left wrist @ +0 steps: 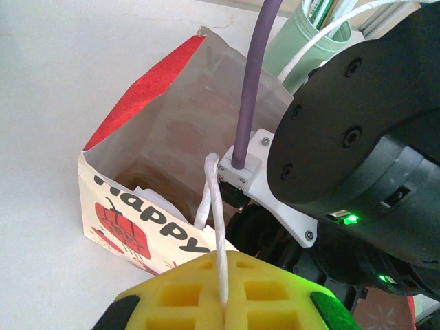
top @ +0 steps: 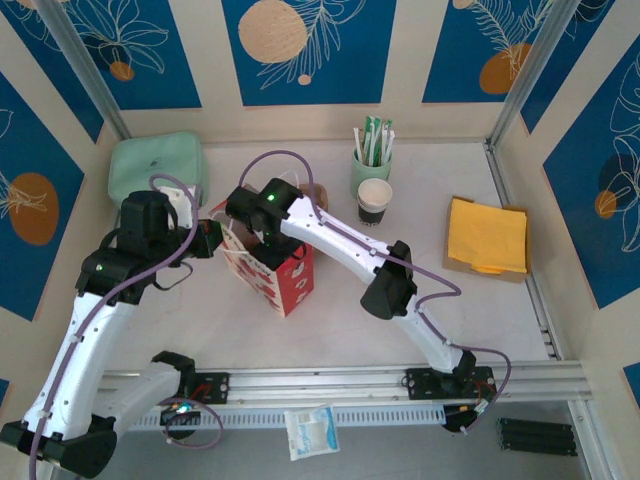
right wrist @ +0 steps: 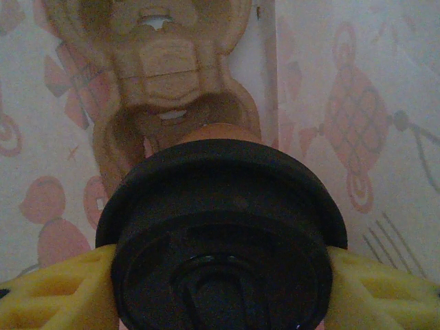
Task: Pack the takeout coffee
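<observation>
**Takeout coffee (right wrist: pixel 220 227) held low inside the open paper bag (top: pixel 285 275)**

Table (top: pixel 430 300), white and broad, carries everything. The left arm (top: pixel 90 330) reaches in from the near left and the right arm (top: pixel 340 245) stretches in from the near right. Both meet at the bag, which stands upright left of centre, red on its sides, with "Happy" printed on a white face.

The left gripper (left wrist: pixel 223 299) is clenched on the bag's white string handle (left wrist: pixel 212 199) and holds it out to the left. This looks meant to keep the mouth wide and the bag from tipping. The right gripper (right wrist: pixel 220 295) is down in the bag's mouth. Its yellow pads (right wrist: pixel 48 292) grasp the takeout coffee from both sides just below the black lid (right wrist: pixel 220 206), so the cup hangs upright and should not spill. The bag's inner walls surround the cup, but whether its base touches the bottom cannot be told.

At the far left lies a mint-green box (top: pixel 155 168). Well apart on the right lies a flat yellow stack (top: pixel 487 235). Beyond the bag and to its right stand a mint-green cup of sticks (top: pixel 370 165) and, just nearer, a black-sided paper cup (top: pixel 375 200), both untouched. By the look of it, setting the cup down and letting go is what remains.
</observation>
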`<state>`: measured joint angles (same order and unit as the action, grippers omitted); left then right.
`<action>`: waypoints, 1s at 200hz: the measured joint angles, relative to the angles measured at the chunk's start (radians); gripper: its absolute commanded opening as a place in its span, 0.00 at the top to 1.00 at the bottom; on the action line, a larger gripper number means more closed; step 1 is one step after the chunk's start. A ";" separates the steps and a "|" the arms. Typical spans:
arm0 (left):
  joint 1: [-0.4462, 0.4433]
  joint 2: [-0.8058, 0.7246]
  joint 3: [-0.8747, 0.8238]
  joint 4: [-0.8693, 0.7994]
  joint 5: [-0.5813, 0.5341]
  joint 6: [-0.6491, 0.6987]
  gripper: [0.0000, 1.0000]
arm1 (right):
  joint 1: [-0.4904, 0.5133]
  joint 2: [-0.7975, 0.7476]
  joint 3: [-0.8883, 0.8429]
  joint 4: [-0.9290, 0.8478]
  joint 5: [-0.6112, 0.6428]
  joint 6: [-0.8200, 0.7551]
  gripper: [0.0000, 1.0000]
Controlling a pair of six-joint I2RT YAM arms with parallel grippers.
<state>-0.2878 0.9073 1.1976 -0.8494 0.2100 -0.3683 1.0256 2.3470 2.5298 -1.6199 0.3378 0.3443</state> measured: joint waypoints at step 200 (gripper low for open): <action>0.000 0.000 0.000 0.000 0.000 0.000 1.00 | 0.009 -0.002 -0.047 0.049 0.000 0.004 0.47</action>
<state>-0.2878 0.9070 1.1976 -0.8494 0.2100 -0.3683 1.0344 2.3447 2.4825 -1.5707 0.3378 0.3485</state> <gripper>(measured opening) 0.068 0.624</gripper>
